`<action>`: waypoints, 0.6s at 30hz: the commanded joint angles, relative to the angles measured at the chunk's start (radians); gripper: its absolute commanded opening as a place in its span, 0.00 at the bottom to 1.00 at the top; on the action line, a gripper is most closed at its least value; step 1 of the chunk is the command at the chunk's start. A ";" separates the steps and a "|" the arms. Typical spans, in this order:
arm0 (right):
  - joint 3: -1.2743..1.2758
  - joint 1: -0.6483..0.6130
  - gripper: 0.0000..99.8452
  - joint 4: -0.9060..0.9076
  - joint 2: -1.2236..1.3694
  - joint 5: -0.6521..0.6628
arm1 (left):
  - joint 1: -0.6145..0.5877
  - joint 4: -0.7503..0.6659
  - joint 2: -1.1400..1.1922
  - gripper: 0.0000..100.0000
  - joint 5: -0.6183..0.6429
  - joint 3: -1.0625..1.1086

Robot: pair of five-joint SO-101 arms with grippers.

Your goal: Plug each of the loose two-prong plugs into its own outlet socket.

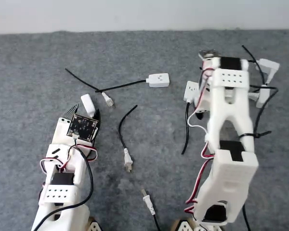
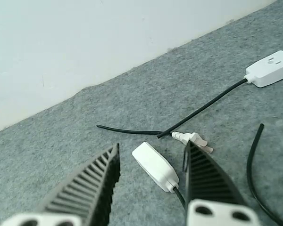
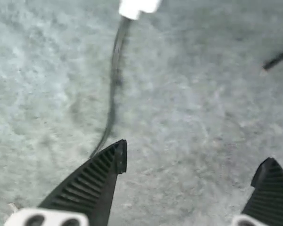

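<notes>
- The small plug (image 1: 107, 100) lies on the grey carpet (image 1: 33, 72) just past the left gripper's fingertips. In the left wrist view, the small plug (image 2: 191, 138) sits just beyond the tip of one finger (image 2: 205, 174), outside the gap, with its two prongs pointing to the right.
- The near socket (image 2: 153, 165), a white block, lies flat inside that gap. It is closer to the same finger than to the other, and its cord runs back under the gripper. I cannot tell whether it touches the finger.
- The left gripper (image 2: 152, 146) has its jaws spread apart and holds nothing.
- The far socket (image 1: 158, 80) rests well ahead of the left gripper, and its black cord trails back toward the small plug.
- The middle plug (image 1: 128, 161) lies between the two arms, and the front plug (image 1: 147, 201) lies nearer the table's front edge. Both are well apart from either gripper.
- The right-hand socket (image 1: 191, 90) lies just beside the right arm.
- The right gripper (image 3: 194, 153) has its jaws wide apart over carpet. The right-hand socket (image 3: 139, 6) is well ahead of them, and its cable (image 3: 114, 80) runs toward one finger.
</notes>
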 commanded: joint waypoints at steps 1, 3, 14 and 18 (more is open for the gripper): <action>-0.055 -0.042 0.39 0.061 -0.093 -0.095 | -0.002 -0.031 0.002 0.22 -0.009 -0.013; -0.052 -0.056 0.39 0.084 -0.117 -0.095 | -0.002 -0.031 0.002 0.22 -0.009 -0.013; 0.364 -0.087 0.39 0.027 -0.558 -0.097 | -0.002 -0.031 0.002 0.22 -0.009 -0.013; 0.707 -0.079 0.39 -0.162 -0.765 -0.094 | -0.002 -0.031 0.002 0.22 -0.009 -0.013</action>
